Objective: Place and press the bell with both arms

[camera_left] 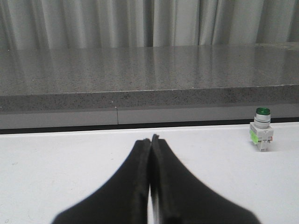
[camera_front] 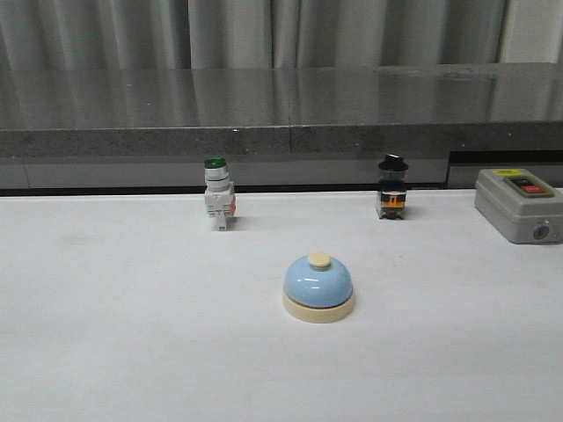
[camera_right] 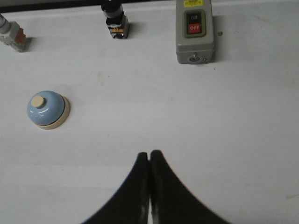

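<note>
Front view: the light-blue bell (camera_front: 318, 287) sits upright on the white table (camera_front: 114, 343), centre frame, below the green-capped switch (camera_front: 218, 193) and black-capped switch (camera_front: 392, 187); a grey button box (camera_front: 519, 204) is at right.

Left wrist view: the left gripper (camera_left: 151, 139) has its fingers pressed together, empty.

Right wrist view: the right gripper (camera_right: 149, 154) is likewise closed, the bell at left, well apart.

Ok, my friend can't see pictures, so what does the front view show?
A small light-blue bell with a cream button sits in the middle of a white table. Behind it stand a green-topped switch on the left, a black-topped switch further right, and a grey box with a red button at the right edge. No robot arms show.
</note>
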Tool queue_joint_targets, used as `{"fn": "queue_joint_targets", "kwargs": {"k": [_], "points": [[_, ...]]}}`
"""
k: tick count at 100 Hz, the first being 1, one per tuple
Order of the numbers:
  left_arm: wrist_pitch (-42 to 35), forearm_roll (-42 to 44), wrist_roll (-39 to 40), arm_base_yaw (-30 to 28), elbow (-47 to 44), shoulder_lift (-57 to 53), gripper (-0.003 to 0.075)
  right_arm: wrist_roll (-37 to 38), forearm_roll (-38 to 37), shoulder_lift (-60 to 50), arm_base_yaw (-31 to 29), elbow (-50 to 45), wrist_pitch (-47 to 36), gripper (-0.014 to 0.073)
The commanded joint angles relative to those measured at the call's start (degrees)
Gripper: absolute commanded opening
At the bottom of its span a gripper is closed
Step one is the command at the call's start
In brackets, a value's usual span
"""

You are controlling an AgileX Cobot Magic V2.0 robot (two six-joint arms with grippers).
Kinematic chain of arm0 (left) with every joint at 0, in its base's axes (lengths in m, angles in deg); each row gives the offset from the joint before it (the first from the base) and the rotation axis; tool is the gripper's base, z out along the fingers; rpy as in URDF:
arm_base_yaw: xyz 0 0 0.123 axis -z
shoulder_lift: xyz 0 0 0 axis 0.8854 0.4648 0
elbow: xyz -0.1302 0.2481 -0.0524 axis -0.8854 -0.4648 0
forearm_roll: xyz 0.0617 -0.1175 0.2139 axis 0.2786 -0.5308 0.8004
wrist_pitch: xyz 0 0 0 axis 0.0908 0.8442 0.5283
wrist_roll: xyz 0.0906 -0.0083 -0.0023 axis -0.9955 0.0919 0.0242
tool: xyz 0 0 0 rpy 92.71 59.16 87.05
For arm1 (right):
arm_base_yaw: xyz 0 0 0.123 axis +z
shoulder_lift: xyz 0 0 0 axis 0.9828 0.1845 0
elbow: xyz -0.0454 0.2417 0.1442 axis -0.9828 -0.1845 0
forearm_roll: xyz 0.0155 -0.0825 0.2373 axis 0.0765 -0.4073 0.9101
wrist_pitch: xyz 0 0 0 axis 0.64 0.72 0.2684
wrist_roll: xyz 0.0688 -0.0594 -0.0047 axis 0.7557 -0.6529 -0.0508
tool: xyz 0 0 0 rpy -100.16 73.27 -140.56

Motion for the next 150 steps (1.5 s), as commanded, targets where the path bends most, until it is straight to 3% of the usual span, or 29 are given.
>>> {"fn": "queue_joint_targets", "kwargs": {"k": [1, 52, 82, 150], "points": [[-4.5, -0.4, 0.0, -0.2, -2.4, -1.7, -0.002, -0.4, 0.3, -5.0, -0.5, -2.2, -6.1, -0.006], [-4.5, -0.4, 0.0, -0.2, -2.4, -1.7, -0.002, -0.3, -5.0, -34.2, -0.5, -24.6, -34.7, -0.006], [-4.5, -0.4, 0.0, -0.2, -2.4, -1.7, -0.002, -0.3, -6.8, -33.8, -0.6, -33.9, -45.9, -0.006], [-4.5, -0.4, 0.0, -0.2, -2.4, -1.7, -0.002, -0.3, -6.8, -33.8, -0.6, -36.1, -45.3, -0.006]]}}
